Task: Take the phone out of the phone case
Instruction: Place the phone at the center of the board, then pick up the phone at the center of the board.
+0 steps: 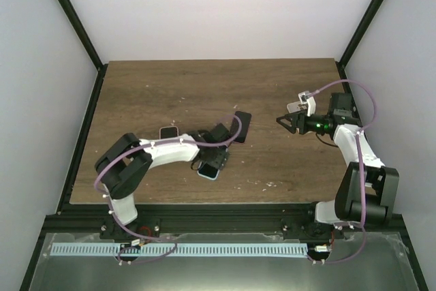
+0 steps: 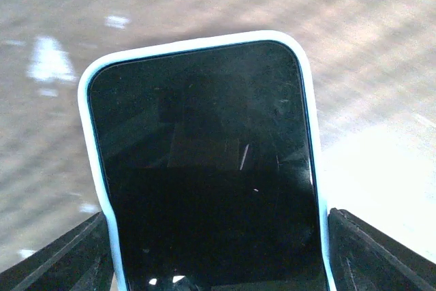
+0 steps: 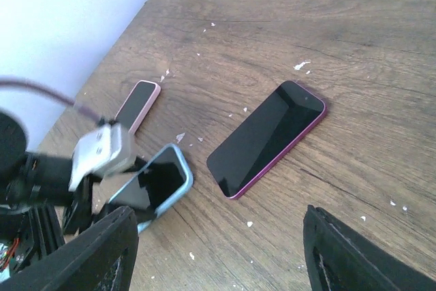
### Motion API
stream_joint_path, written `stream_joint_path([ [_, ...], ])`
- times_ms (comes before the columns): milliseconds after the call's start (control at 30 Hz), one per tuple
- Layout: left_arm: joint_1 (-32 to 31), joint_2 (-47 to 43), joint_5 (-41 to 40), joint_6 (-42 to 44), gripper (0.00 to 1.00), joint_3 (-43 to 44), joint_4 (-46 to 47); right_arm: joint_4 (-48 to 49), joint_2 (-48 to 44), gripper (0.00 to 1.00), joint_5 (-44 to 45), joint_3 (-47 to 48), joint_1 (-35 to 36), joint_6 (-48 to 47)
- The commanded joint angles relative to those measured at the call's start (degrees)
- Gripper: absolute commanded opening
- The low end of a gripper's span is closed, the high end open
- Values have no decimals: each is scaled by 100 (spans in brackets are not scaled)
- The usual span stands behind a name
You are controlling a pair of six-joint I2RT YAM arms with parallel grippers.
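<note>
The phone point(image 2: 204, 168) in its pale blue case point(image 2: 204, 39) is just beside the purple phone point(image 1: 242, 126), on its near-left side. The left jaws clasp the case's long edges; the right jaws hang wide and empty. The phone is probably light, stiff, slick glass in a bendy rim, so peel at a corner.

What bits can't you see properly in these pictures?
Left wrist view: the bottom edge cuts off the blue-cased phone, and the table is blurred.
Top view: the left arm covers part of that phone and part of the pink-cased phone.
</note>
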Motion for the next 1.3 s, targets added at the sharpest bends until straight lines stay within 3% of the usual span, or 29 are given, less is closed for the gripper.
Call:
stream_joint_path([
  [0, -808, -247, 606, 1102, 76, -564, 858, -70, 60, 68, -179, 137, 26, -95],
  [133, -1414, -133, 691, 1799, 81, -405, 1173, -121, 40, 68, -187, 129, 19, -125],
  [300, -1442, -167, 355, 2006, 94, -56, 857, -552, 55, 68, 51, 391, 26, -732],
  [467, -1382, -1407, -37, 1924, 100, -609, 1156, -2017, 385, 67, 277, 1256, 39, -2920],
  [533, -1273, -1923, -168, 1760, 100, -773, 1098, -2882, 562, 71, 333, 1676, 97, -3974],
  [600, -1029, -2427, -295, 1460, 100, -852, 866, -3294, 621, 82, 567, 1919, 305, -4830],
  [767, -27, -3242, -275, 609, 100, -939, 83, -3231, 616, 84, 1951, 1986, 1742, -5674],
  [867, 506, -3611, -458, 152, 100, -1063, -115, -3310, 504, 83, 2064, 2172, 2496, -6193],
  [933, 710, -3808, -829, -207, 100, -1169, -234, -3311, 412, 83, 2359, 2084, 3118, -6714],
  [1067, 1022, -4091, -894, -515, 100, -1398, -354, -2795, 544, 83, 3669, 1638, 4406, -6848],
  [1267, 1089, -4385, -945, -499, 100, -1619, -464, -2456, 1097, 85, 4555, 1297, 5339, -6585],
])
